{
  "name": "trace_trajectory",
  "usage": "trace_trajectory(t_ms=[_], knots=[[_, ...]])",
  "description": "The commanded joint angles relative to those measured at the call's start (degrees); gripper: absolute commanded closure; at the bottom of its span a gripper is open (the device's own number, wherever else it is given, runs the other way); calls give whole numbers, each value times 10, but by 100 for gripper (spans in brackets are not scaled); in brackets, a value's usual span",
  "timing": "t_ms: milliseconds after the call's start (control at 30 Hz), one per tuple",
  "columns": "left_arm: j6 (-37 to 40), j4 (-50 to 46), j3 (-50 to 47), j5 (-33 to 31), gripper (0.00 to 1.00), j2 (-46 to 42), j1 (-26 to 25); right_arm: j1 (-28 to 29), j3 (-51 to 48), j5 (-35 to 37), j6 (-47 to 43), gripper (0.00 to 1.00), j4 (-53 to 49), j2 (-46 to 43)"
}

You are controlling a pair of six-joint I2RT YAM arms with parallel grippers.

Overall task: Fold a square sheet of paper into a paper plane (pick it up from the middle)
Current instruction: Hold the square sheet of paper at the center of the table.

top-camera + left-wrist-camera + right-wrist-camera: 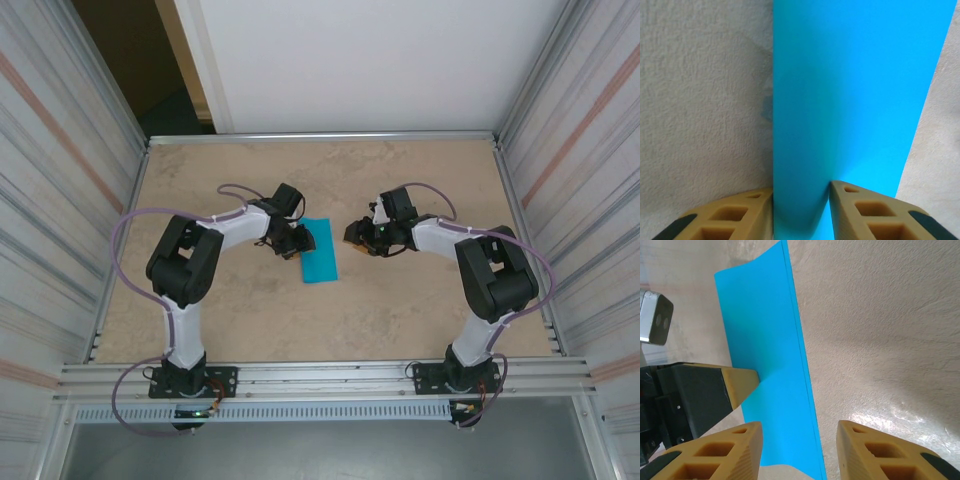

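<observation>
The square sheet of paper [320,252] lies folded in half as a teal-blue strip on the table, in the middle between the arms. My left gripper [298,240] is at the strip's left side. In the left wrist view the paper [855,100] curls up as a rounded fold between the two tan fingers, and the left gripper [801,200] is part open around it. My right gripper [352,236] hovers just right of the strip. It stands open [800,440] over the paper's [765,340] double-layered right edge, holding nothing. One left fingertip [737,382] presses the paper. No paper plane shape is in view.
The table [420,310] is beige and speckled, fenced by metal rails at its edges and ribbed walls on both sides. A white panel stands behind the far edge. Cables loop from both arms.
</observation>
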Motion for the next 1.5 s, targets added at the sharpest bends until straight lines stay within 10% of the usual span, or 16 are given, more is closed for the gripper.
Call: trace_trajectory(t_ms=[0,1467], knots=[[-6,11,-53,-26,65,109,-14,4,17,5,-13,58,-4,6],[41,-36,3,-10,62,187,-9,30,54,8,-19,57,5,48]])
